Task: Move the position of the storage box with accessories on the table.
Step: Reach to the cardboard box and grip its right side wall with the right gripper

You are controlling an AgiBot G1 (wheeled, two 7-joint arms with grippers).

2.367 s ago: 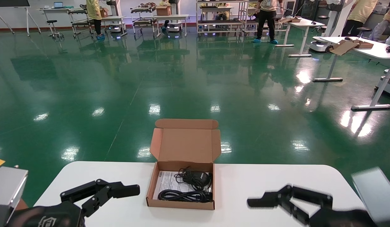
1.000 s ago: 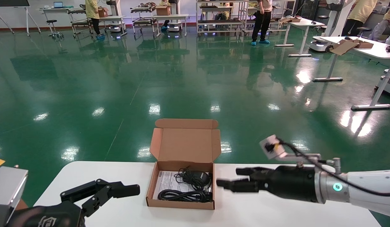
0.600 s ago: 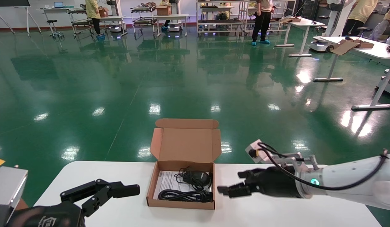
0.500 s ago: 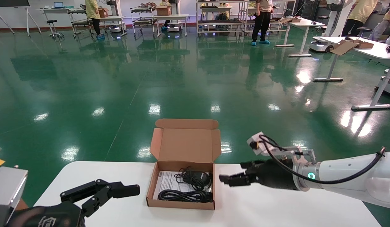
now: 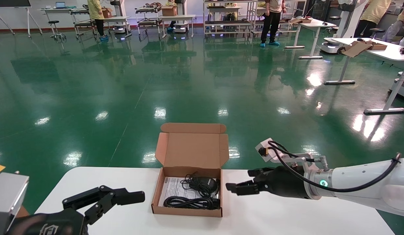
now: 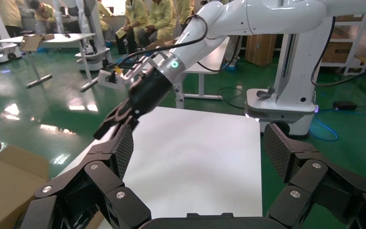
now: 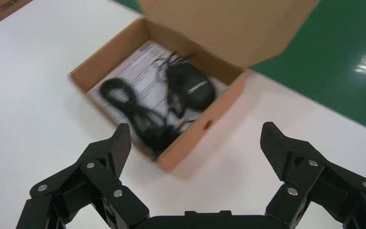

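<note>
The storage box [image 5: 187,211] stands open at the far middle of the white table [image 5: 273,217], its lid flap upright. Inside lie the accessories: coiled black cables [image 5: 188,203], a black computer mouse and a white printed sheet [image 5: 171,188]. My right gripper [image 5: 238,179] is open, just right of the box's right wall and not touching it. In the right wrist view the right gripper [image 7: 196,140] faces the box [image 7: 205,126] and the cables [image 7: 138,114]. My left gripper [image 5: 123,197] is open and empty at the front left, as the left wrist view [image 6: 200,143] shows.
The box sits close to the table's far edge, with green floor [image 5: 188,81] beyond. Far off at the right stand white desks with cardboard boxes [image 5: 365,48], and people stand at the back of the room.
My right arm swung in from the front right of the table to just beside the box's right wall, fingers open. The box and the left arm have not moved.
</note>
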